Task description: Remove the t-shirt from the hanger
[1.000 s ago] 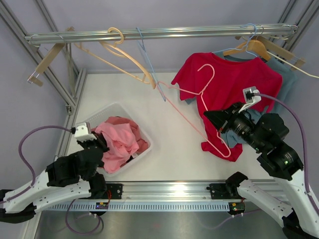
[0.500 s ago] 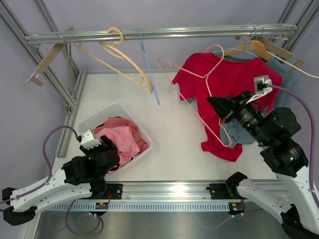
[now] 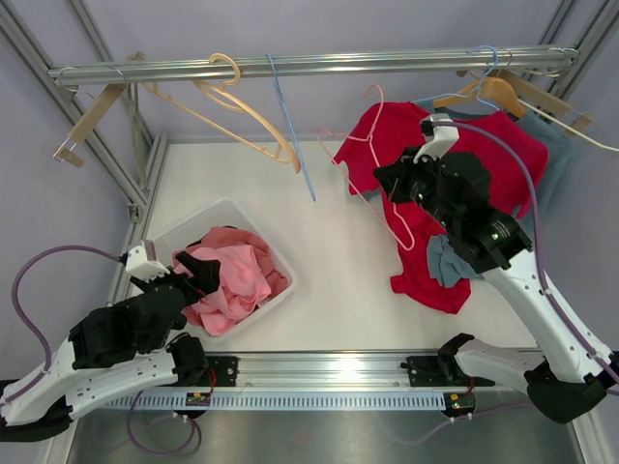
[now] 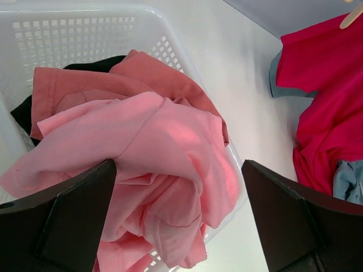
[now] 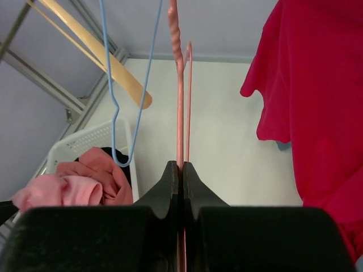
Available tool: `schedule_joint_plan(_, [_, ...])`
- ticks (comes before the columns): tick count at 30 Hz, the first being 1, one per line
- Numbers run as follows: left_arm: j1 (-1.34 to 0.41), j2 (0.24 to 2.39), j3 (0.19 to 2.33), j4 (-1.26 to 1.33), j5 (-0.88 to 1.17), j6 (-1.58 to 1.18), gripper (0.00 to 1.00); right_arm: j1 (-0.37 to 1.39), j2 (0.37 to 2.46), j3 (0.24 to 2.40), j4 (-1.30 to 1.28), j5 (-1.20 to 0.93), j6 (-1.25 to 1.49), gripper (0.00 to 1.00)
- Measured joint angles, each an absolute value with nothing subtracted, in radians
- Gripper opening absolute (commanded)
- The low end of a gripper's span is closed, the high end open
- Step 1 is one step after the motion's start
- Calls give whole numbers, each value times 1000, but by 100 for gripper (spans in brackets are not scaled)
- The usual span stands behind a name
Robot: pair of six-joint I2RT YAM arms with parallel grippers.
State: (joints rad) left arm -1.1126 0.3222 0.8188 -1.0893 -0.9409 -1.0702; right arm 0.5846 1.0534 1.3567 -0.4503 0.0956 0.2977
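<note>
1. Since a second ago, the left gripper (image 3: pixel 193 278) is showing the bigger change: it was shut and is now standing wide open over the basket (image 3: pixel 207 214). The right gripper (image 3: pixel 387 182) is moving the pink hanger (image 3: pixel 371 135) level toward the rail (image 3: pixel 309 66).
2. From above, the pink t-shirt (image 3: pixel 232 278) is lying bunched in the basket near the desk's (image 3: pixel 338 280) near-left corner, off its hanger. By that showing the removal itself is looking done. The bare pink hanger's hook is reaching just below the rail, between the blue hanger (image 3: pixel 290 135) and the red shirt.
3. At the left wrist, both fingers (image 4: pixel 74 221) are standing spread to either side of the heaped pink cloth and gripping nothing. Part of the t-shirt is lying inside the basket's rim toward the desk's middle. That fold could slide out, or a finger could be snagging it if the arm is pulling back low.
4. At the right wrist, the jaws are pressing fully together on the pink hanger's thin wire. The blue hanger is dangling just to its left and the red sleeve to its right. The pinched wire could be twisting in so narrow a grip, so the hook may be missing the rail or tangling with either neighbour.
</note>
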Motion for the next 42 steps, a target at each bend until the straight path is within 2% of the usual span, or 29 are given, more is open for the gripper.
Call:
schedule_joint_plan(7, [-1113, 408, 825, -1018, -923, -987, 99, 584, 1225, 1539, -457, 97, 264, 0])
schedule_joint_plan(16, [-1113, 440, 1007, -772, -885, -730, 99, 584, 1458, 1789, -432, 67, 235, 0])
schedule_joint_plan(21, [-1113, 427, 976, -701, -871, -667, 99, 585, 1568, 1890, -439, 52, 225, 0])
schedule_joint_plan(27, [-1113, 432, 922, -597, -706, -567, 99, 598, 1642, 1927, -443, 26, 220, 0])
schedule_joint_plan(35, [-1113, 595, 932, -518, -473, -459, 99, 640, 1675, 1938, -443, 56, 211, 0])
schedule_joint_plan(38, [-1113, 617, 932, -516, -417, -434, 99, 641, 1662, 1900, -435, 67, 213, 24])
schedule_joint_plan(39, [-1113, 617, 934, -516, -401, -426, 99, 641, 1654, 1882, -434, 69, 213, 43])
schedule_joint_plan(42, [-1113, 614, 947, -513, -352, -402, 99, 641, 1624, 1842, -448, 65, 207, 59])
